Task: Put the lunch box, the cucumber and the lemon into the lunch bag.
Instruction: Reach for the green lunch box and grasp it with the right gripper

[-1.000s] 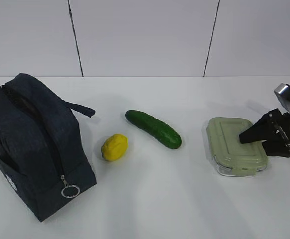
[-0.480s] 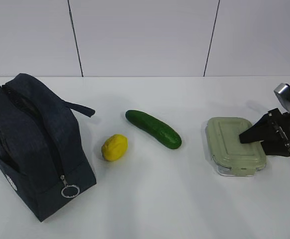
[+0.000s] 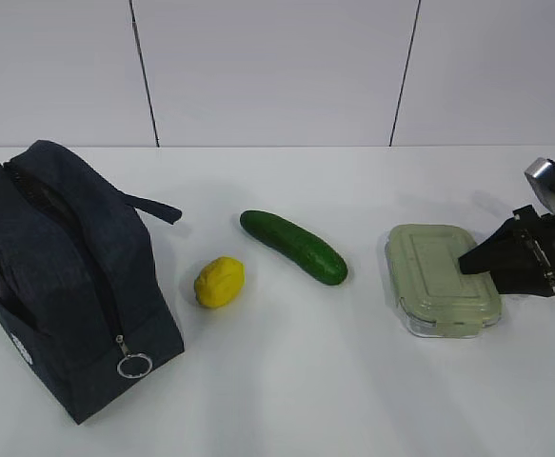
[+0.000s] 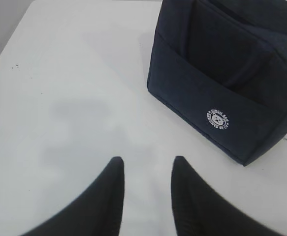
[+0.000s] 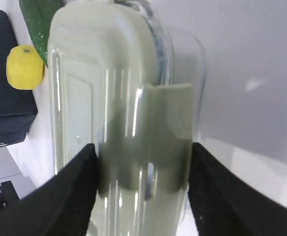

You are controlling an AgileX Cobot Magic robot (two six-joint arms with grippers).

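The left gripper (image 4: 145,189) hovers with fingers parted beside the lunch bag (image 3: 63,286) at far left; then the lemon (image 3: 219,282), the cucumber (image 3: 293,247), and the lunch box (image 3: 441,278) on the table (image 3: 287,381); the right gripper (image 5: 142,184) seemingly clasps it.

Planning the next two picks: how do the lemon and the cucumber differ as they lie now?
The lemon is bright yellow, short and oval; the cucumber is dark green, long and slightly curved. The lemon lies nearer the lunch bag; the cucumber lies diagonally, nearer the lunch box. Both rest free on the table, untouched by either tool.
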